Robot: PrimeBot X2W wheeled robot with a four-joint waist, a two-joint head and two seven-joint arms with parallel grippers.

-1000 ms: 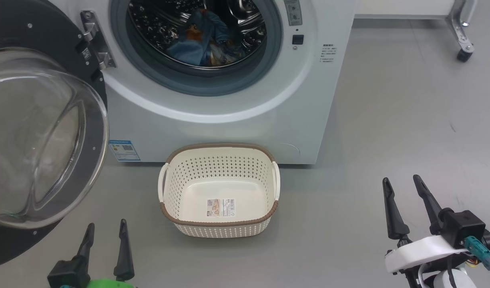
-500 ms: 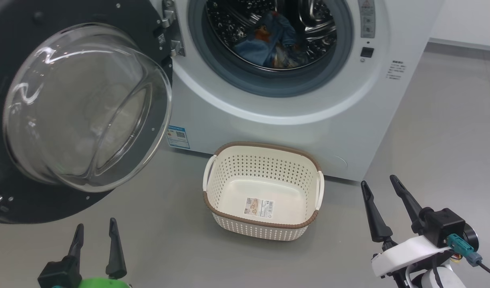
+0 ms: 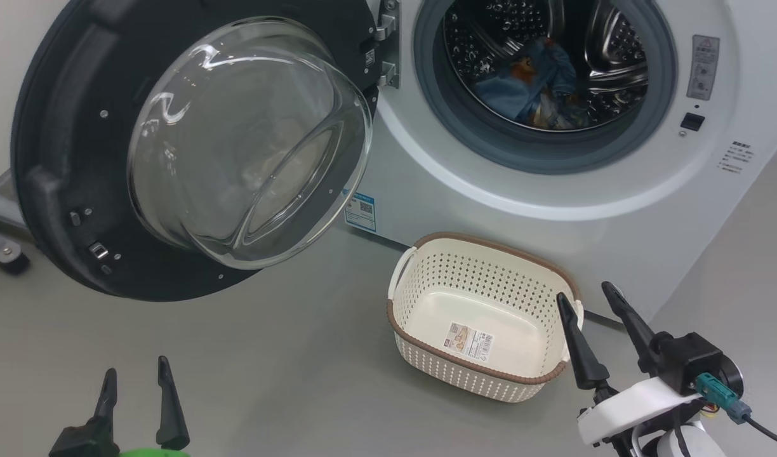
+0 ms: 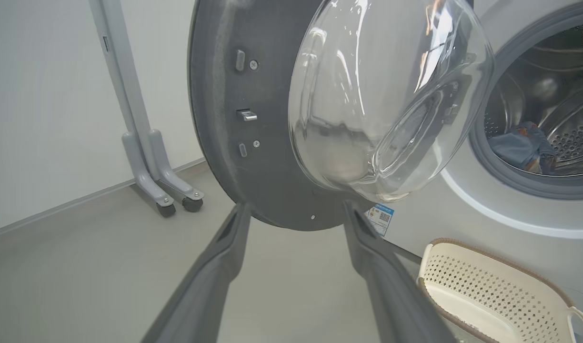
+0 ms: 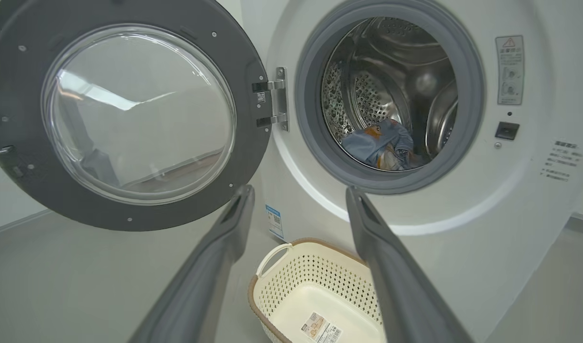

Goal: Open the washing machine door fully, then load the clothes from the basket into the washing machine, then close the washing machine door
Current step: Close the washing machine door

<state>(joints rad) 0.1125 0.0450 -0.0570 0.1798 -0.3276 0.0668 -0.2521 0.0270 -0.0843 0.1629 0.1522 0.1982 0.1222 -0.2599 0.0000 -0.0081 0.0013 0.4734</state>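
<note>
Bright, even white light from above, and the floor [image 3: 287,368] shows just a faint soft shadow beside the basket [image 3: 464,374]. Glare streaks curl across the glass of the washing machine door [image 3: 236,146], the drum [image 5: 363,90] glints, and up close the fingers [image 4: 210,281] of the left tool [image 4: 296,206] look soft, wide lens bending the edges.

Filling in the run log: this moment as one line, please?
washing machine door: wide open | clothes: inside washing machine | basket: empty | left gripper: jaws open, empty | right gripper: jaws open, empty | pending: close door
</note>
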